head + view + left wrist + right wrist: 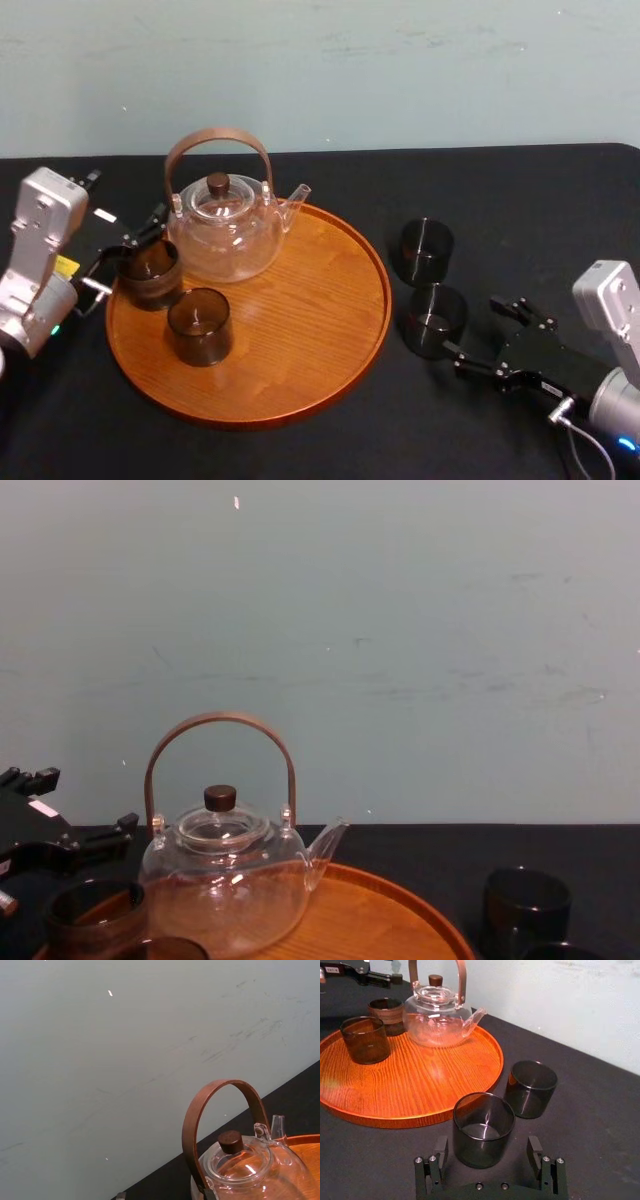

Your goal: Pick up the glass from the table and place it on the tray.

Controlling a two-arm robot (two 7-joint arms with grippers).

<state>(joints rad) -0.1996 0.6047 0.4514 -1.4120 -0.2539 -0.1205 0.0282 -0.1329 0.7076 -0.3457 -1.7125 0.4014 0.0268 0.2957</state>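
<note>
Smoky glasses (199, 325), two on tray (300, 300), two on table (520, 200), right claw (488, 1150) wide just short of one

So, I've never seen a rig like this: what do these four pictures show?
It is a two-armed robot at a black table. One picture looks from its head, one from its chest, one from each wrist. A round wooden tray holds a glass teapot and two dark glasses; two more stand on the table beside it. The right gripper is open, its fingers just short of the nearer glass. The left gripper is at the glass on the tray's left edge.
</note>
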